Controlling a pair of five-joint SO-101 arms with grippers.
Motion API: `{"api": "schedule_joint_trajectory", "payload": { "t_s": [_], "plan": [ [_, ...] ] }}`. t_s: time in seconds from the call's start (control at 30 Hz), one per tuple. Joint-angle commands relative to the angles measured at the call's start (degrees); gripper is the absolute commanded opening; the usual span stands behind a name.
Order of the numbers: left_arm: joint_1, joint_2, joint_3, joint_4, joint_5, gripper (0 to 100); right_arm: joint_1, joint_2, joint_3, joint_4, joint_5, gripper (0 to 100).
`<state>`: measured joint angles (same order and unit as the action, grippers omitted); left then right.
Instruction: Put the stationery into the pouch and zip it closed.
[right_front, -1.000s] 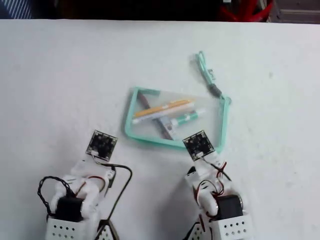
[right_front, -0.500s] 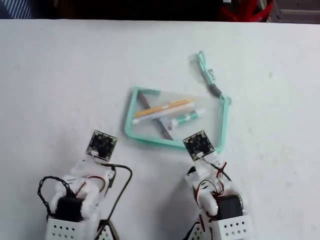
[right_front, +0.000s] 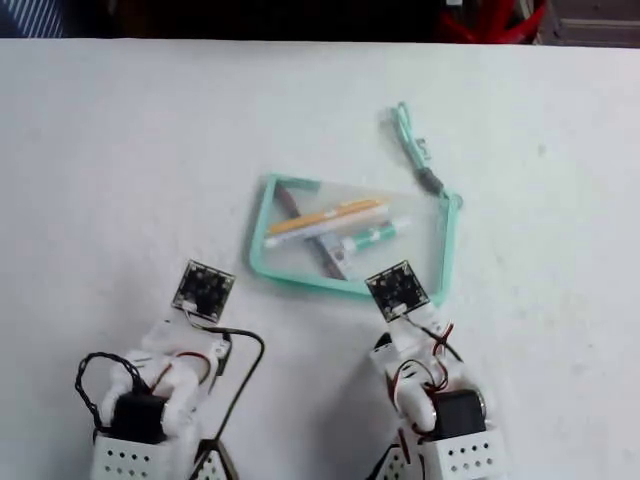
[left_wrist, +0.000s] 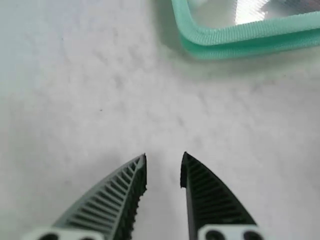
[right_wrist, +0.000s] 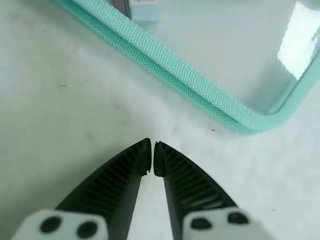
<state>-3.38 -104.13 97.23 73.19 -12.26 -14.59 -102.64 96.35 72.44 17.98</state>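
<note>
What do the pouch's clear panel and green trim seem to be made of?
Panel: probably clear, glossy plastic film; the pens show through and it glints. Trim: apparently matte woven fabric tape, with a visible weave.

Clear pouch (right_front: 412, 250) on white table (right_front: 120, 150) — stationery (right_front: 335, 222) inside, strap (right_front: 408, 135) outstretched

Bright, even light cast over table (right_front: 120, 150), shadows kept faint, white glare caught on pouch (right_wrist: 220, 55) plastic

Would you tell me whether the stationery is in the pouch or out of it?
In: the stationery lies under the clear face of the pouch, inside its border.
</note>
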Motion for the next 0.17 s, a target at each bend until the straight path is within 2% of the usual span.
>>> {"api": "schedule_joint_trajectory", "payload": {
  "t_s": [0.0,0.13],
  "plan": [
    [-0.22,-0.48,-0.18,0.35,-0.18,12,0.48,-0.48,0.53,0.22,0.09,1.8],
    [-0.22,-0.48,-0.18,0.35,-0.18,12,0.48,-0.48,0.53,0.22,0.09,1.8]
  ]
}}
